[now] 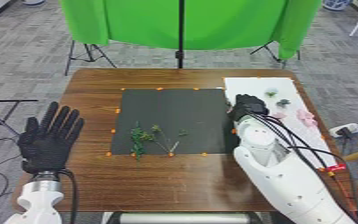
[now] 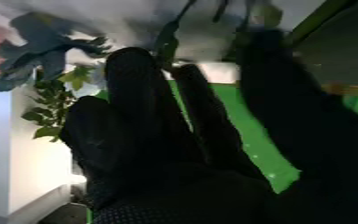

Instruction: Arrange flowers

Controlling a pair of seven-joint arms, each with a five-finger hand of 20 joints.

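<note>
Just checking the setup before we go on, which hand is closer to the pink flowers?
Right. The right hand is a little to the left of the pink flowers; the left hand is far off, beyond the dark mat's left edge.

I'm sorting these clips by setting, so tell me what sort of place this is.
Probably a robotics lab or office test area: a green backdrop hangs behind the table, and grey carpet tiles cover the floor.
</note>
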